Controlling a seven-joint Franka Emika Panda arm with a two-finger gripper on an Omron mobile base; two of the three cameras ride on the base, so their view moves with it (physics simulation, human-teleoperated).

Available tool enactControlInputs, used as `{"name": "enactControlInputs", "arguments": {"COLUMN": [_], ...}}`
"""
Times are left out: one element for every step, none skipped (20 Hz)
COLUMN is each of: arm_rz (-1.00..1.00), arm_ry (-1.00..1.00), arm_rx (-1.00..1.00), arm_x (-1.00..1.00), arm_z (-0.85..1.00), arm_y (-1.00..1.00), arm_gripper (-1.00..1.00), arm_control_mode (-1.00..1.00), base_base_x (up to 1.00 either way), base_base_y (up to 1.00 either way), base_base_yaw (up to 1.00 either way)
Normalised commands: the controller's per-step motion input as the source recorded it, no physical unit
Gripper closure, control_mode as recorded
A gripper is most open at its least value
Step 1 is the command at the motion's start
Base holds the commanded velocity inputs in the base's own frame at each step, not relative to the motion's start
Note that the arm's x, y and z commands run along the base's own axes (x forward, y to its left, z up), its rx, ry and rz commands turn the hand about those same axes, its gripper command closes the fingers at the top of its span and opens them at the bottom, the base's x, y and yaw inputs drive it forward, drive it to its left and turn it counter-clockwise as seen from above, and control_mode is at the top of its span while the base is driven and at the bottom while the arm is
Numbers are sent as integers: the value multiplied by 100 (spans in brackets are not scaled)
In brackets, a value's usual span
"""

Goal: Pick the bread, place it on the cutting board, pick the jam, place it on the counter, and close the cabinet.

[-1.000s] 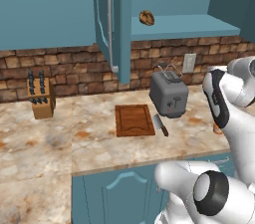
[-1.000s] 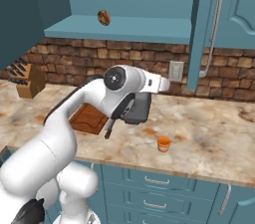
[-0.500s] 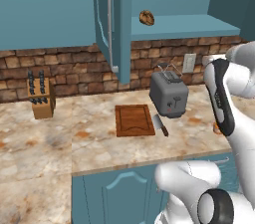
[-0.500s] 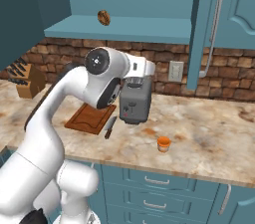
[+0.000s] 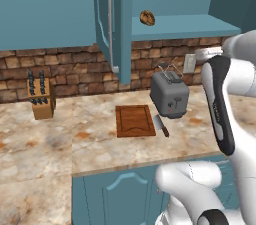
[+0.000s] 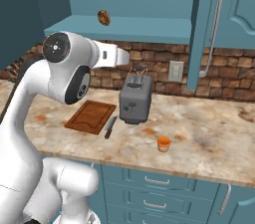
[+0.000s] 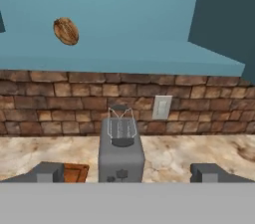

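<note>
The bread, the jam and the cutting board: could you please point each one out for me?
bread (image 5: 147, 17), left base view, middle of its crust.
jam (image 6: 163, 144), right base view, side of the jar.
cutting board (image 5: 134, 120), left base view, centre of its top.

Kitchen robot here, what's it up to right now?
The white arm is raised toward the open cabinet, holding nothing; its gripper is open and faces the toaster and the brick wall. The bread sits on the cabinet shelf, untouched. The cutting board lies bare on the counter, a knife beside it. The jam already stands on the counter.
</note>
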Motion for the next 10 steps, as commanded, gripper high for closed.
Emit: {"name": "enactControlInputs", "arguments": {"arm_rz": [6, 3, 2, 3, 4, 3, 4, 6, 6, 10], "arm_ry": [0, 0, 0, 0, 0, 0, 0, 0, 0, 0], "arm_rx": [0, 0, 0, 0, 0, 0, 0, 0, 0, 0], "arm_x": [-39, -34, -28, -26, -27, -18, -11, -1, 0, 0], "arm_z": [41, 43, 49, 46, 46, 45, 40, 30, 28, 27], "arm_y": [63, 59, 66, 62, 61, 62, 61, 55, 44, 31], "arm_gripper": [-100, -100, -100, -100, -100, -100, -100, -100, -100, -100], "arm_control_mode": [-100, -100, -100, -100, -100, -100, -100, -100, -100, -100], "base_base_x": [0, 0, 0, 0, 0, 0, 0, 0, 0, 0], "base_base_y": [0, 0, 0, 0, 0, 0, 0, 0, 0, 0], "base_base_yaw": [0, 0, 0, 0, 0, 0, 0, 0, 0, 0]}}
